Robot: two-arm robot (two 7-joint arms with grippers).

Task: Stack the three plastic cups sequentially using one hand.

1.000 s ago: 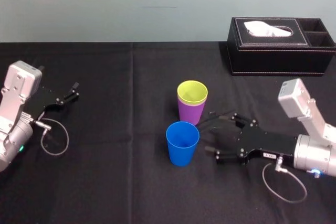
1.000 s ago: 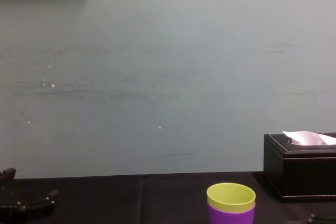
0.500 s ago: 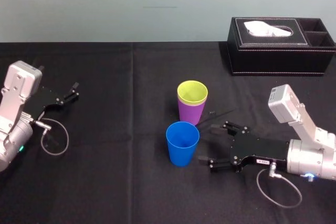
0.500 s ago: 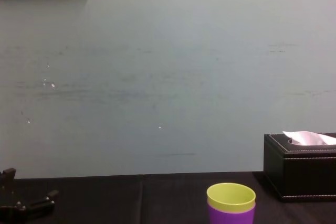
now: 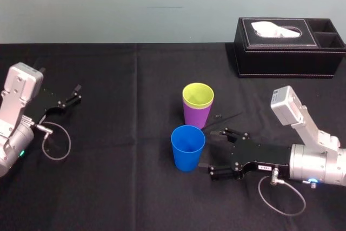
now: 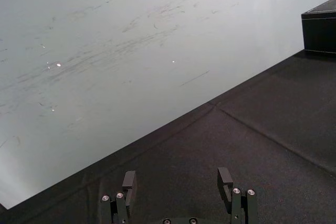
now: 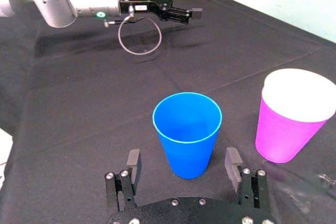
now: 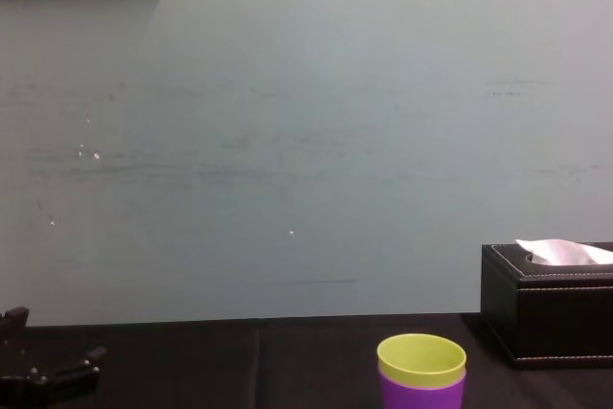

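Beside blue cup (image 5: 187,151), right end effector (image 5: 216,152) spread, yellow-green cup (image 5: 198,95) (body hidden) inside purple cup (image 5: 195,116).

Bare black tablecloth (image 5: 124,177) left of blue tapered plastic cup (image 5: 187,147); yellow-green-in-purple plastic cup stack (image 5: 198,106) close above it; black tissue box (image 5: 289,52) upper right.

Blue cup (image 5: 187,147), yellow-green cup (image 5: 198,94) (purple cup (image 5: 195,117))

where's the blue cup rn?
Head view: the blue tapered plastic cup stands upright mid-table, nearer the robot than the yellow-green-in-purple cup stack, with the open right pincer close on its right.
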